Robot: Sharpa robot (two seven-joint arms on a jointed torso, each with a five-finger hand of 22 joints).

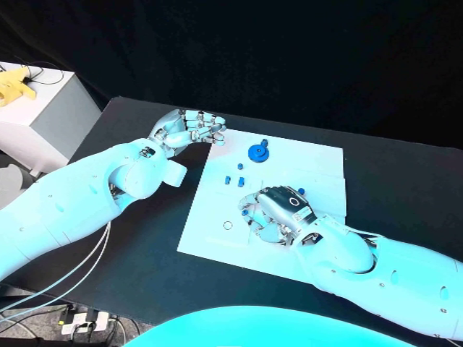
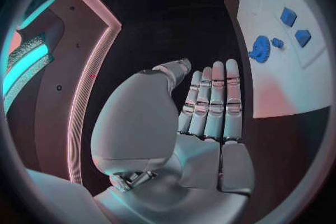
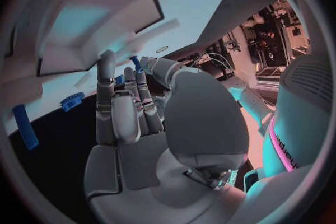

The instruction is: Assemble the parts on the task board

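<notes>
Hovering palm-down over task board [image 1: 294, 155]: right hand [image 1: 276, 210], grip unclear | left hand [image 1: 190, 130] empty, fingers straight

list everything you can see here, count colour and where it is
task board: one, white, middle of the black table
round gear-like part: one, blue, on the board's far edge
small parts: several, blue, on the board between the gear-like part and the right hand; exact count unclear
table: one, black, under the board
box: one, white, beyond the table's far left corner
yellow object: one, on top of the box
cables: several, pale, hanging along the left arm down to the floor
left hand: silver, over the table at the board's far left corner, holding nothing
right hand: silver, over the board's near right part; what is under its fingers is hidden
</notes>
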